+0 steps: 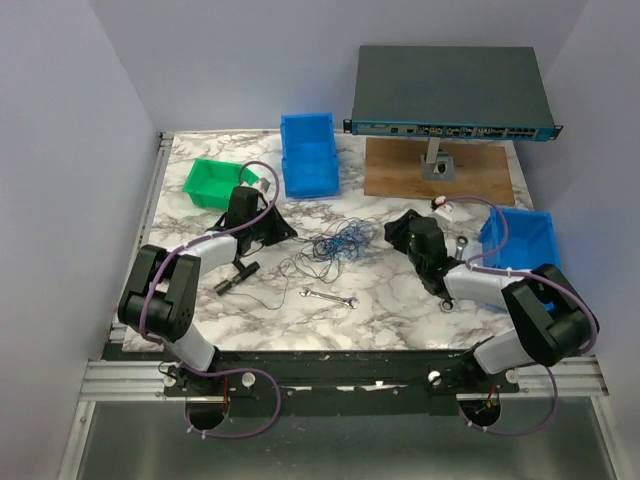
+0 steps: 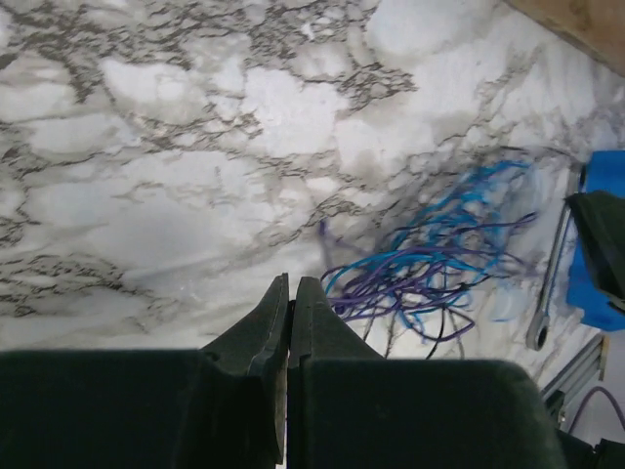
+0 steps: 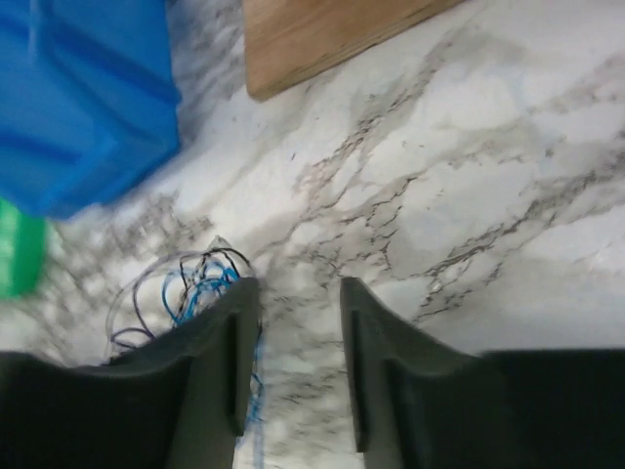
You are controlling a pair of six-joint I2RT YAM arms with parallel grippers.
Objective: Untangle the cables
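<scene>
Cable tangle mid-table, a gripper on either side of it: left pressed shut, right spread.

From overhead, the blue and black cables lie in a loose knot on the marble table, between the left gripper and the right gripper. A thin strand trails out on the left arm's side, and a silver wrench lies nearer the arm bases. The left wrist camera shows what that view cannot: its two fingers are closed flat against each other with nothing visible between them, and the tangle sits just beyond the tips, off to one side. The right wrist camera shows its fingers standing apart over bare marble with the tangle beside one finger. Farther off in that view are a blue bin, a green bin and the corner of a wooden board.
</scene>
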